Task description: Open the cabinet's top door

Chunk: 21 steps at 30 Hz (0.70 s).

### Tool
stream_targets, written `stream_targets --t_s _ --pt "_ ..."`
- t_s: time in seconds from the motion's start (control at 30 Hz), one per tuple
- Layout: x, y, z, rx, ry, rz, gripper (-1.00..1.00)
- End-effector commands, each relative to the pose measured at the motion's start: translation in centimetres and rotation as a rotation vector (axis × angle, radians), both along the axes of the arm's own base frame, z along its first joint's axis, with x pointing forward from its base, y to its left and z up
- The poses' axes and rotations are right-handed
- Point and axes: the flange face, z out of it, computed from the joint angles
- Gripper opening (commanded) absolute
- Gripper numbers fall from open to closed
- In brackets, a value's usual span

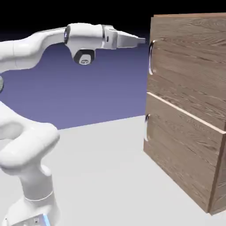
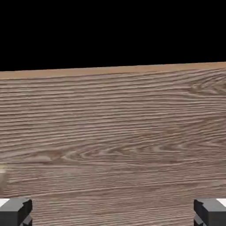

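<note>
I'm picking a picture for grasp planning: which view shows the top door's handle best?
The exterior view: the top door's handle shows there whole, a curved silver bar near the door's edge. The hand view has only a pale blur at its left edge, too little to identify.

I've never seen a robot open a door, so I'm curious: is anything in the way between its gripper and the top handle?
Nothing visible stands between the gripper and the top handle; only a small gap shows in the exterior view.
</note>
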Motion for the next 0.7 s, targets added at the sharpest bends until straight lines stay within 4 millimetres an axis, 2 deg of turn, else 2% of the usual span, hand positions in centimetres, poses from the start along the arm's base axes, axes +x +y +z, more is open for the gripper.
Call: stream_targets --t_s 0.0,0.2,0.43,0.5,0.67 --pt "0.3 0.8 -0.3 -0.004 -0.009 0.004 0.0" --pt "3.1 5.0 -3.5 -0.03 -0.042 0.027 0.0" --pt "7.8 8.7 -10.0 -0.049 -0.039 0.052 0.0" --pt "8.0 8.8 -10.3 -0.049 -0.038 0.052 0.0" --pt "12.9 8.6 -10.3 -0.049 -0.038 0.052 0.0"
